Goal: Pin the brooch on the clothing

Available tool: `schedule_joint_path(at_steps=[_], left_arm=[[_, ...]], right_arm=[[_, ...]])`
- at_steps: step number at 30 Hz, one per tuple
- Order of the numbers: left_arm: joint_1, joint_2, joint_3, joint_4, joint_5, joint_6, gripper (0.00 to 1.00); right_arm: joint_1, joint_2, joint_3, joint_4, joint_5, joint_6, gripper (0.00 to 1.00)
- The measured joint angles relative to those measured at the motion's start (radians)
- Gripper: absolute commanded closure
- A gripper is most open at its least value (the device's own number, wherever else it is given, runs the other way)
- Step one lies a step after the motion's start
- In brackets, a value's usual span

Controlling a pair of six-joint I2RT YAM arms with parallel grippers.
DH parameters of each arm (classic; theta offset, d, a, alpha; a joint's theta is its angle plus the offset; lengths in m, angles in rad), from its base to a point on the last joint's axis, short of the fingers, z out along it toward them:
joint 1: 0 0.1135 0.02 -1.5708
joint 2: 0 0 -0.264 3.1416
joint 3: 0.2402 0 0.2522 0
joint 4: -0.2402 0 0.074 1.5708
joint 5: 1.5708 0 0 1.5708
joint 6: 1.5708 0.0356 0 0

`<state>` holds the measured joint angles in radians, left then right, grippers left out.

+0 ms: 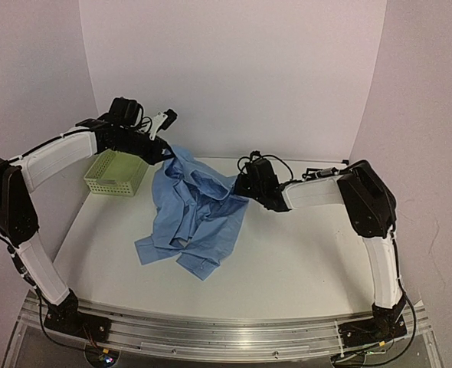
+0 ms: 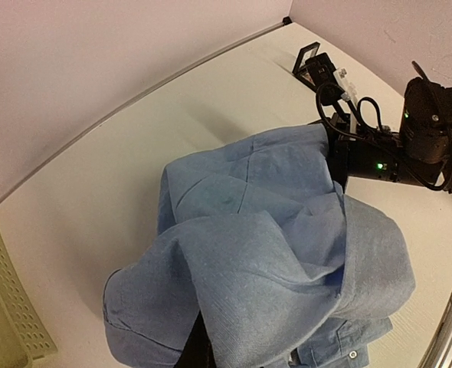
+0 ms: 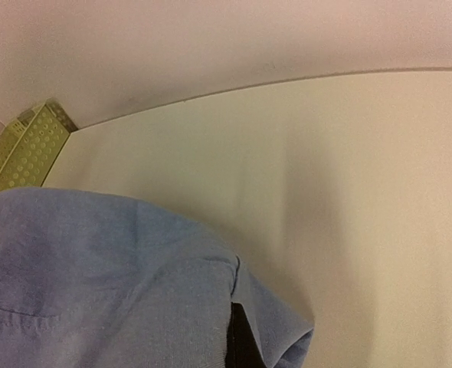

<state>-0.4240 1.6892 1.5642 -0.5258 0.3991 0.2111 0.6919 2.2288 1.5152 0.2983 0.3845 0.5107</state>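
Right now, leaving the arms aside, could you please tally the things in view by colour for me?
Blue: 1, the shirt
Green: 1, the mesh basket
Black: 1, the small framed box
Total: 3. The brooch is not in view.

The light blue shirt (image 1: 191,218) lies crumpled mid-table (image 1: 287,261), its far part lifted and stretched between left and right.
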Motion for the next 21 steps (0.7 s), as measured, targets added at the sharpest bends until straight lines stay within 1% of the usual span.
schedule_joint_path(at_steps=[4,6,8,10,14,18,21], left_arm=[[0.011,-0.006,0.025,0.005,0.007,-0.002,1.00],[0.028,-0.006,0.069,-0.006,0.010,-0.003,1.00],[0.046,-0.004,0.145,-0.015,0.008,-0.002,1.00],[0.057,-0.004,0.237,-0.009,0.004,0.001,1.00],[0.061,-0.007,0.405,0.010,-0.021,0.021,1.00],[0.061,-0.023,0.559,0.012,-0.038,0.050,1.00],[0.052,-0.068,0.613,0.015,-0.012,0.082,1.00]], right_arm=[[-0.032,-0.009,0.013,-0.002,0.010,-0.041,1.00],[-0.050,-0.029,0.011,-0.019,0.014,-0.082,1.00],[-0.063,-0.076,0.012,-0.040,0.021,-0.153,1.00],[-0.071,-0.142,0.029,-0.077,0.023,-0.231,1.00],[-0.072,-0.317,0.146,-0.149,-0.005,-0.375,1.00],[-0.070,-0.522,0.287,-0.210,-0.085,-0.476,1.00],[-0.050,-0.650,0.389,-0.248,-0.170,-0.522,1.00]])
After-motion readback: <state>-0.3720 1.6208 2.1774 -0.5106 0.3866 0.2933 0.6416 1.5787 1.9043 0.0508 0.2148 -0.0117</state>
